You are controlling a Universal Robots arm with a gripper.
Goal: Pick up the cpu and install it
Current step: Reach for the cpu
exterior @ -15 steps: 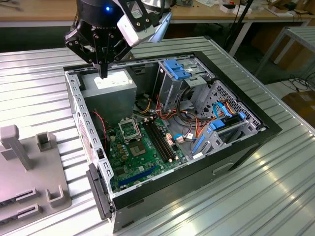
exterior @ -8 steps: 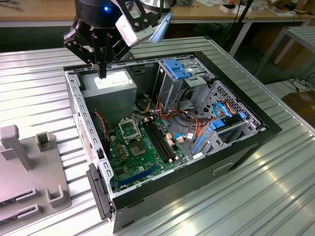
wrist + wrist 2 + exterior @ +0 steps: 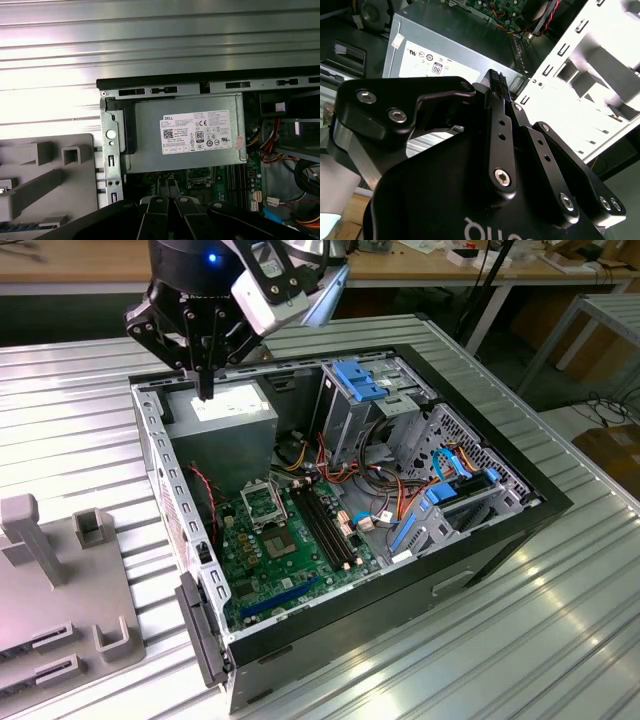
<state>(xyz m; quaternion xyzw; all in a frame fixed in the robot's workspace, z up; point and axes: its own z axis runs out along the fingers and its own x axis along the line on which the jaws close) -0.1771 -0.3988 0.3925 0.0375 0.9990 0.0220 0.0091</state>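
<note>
— How's the tool (image 3: 206, 390)?
— Its tips are pressed together, and it hangs just above the grey power supply (image 3: 228, 430).
— And the cpu?
— It isn't pinched between them. The socket frame (image 3: 262, 504) sits beside the power supply, inside the open computer case (image 3: 545, 502) on the desk (image 3: 80, 410).

Case (image 3: 380, 615) lies open-topped; way in is from above. Gripper (image 3: 205, 392), fingers drawn together, hangs over the power supply (image 3: 222, 420), which fills the corner against the side wall (image 3: 160, 475). Drive cage (image 3: 365, 400) and loose cables (image 3: 345, 475) crowd the exterior view's right. Between these, the motherboard (image 3: 290, 540) sits low with open air above. Grey fixture (image 3: 60, 570) stands outside on the table, well apart.
</note>
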